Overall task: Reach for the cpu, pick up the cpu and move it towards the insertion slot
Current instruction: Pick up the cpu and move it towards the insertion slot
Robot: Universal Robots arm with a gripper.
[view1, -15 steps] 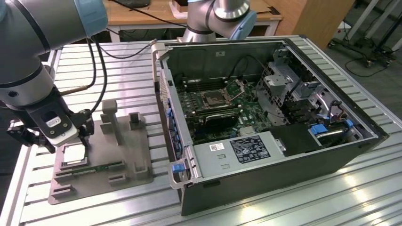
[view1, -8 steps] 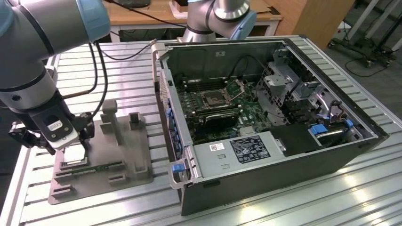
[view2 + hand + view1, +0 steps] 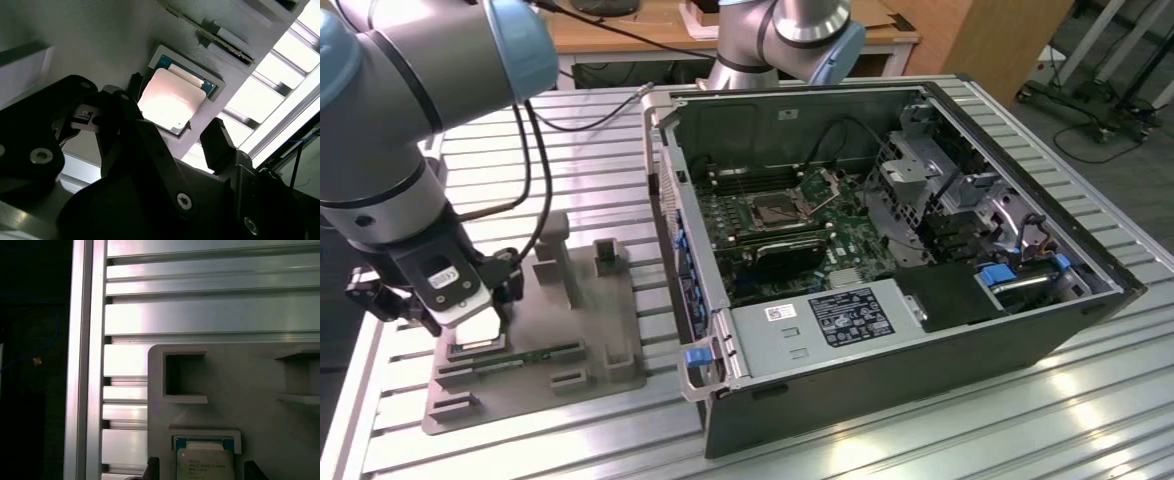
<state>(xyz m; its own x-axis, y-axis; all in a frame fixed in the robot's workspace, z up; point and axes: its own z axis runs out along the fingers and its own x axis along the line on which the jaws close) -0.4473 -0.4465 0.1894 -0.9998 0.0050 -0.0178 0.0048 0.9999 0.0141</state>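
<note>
While tool (image 3: 201, 463) straddles it, cpu (image 3: 171, 102) seated in tray (image 3: 100, 45) recess

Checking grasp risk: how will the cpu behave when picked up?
The cpu looks thin, flat and metal-faced, so probably stiff and light. Its shiny face may be slippery. Recessed in the grey holder, it shouldn't slide or roll.

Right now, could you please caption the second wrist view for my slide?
Open black gripper poised around the silvery square cpu in its grey tray.
</note>
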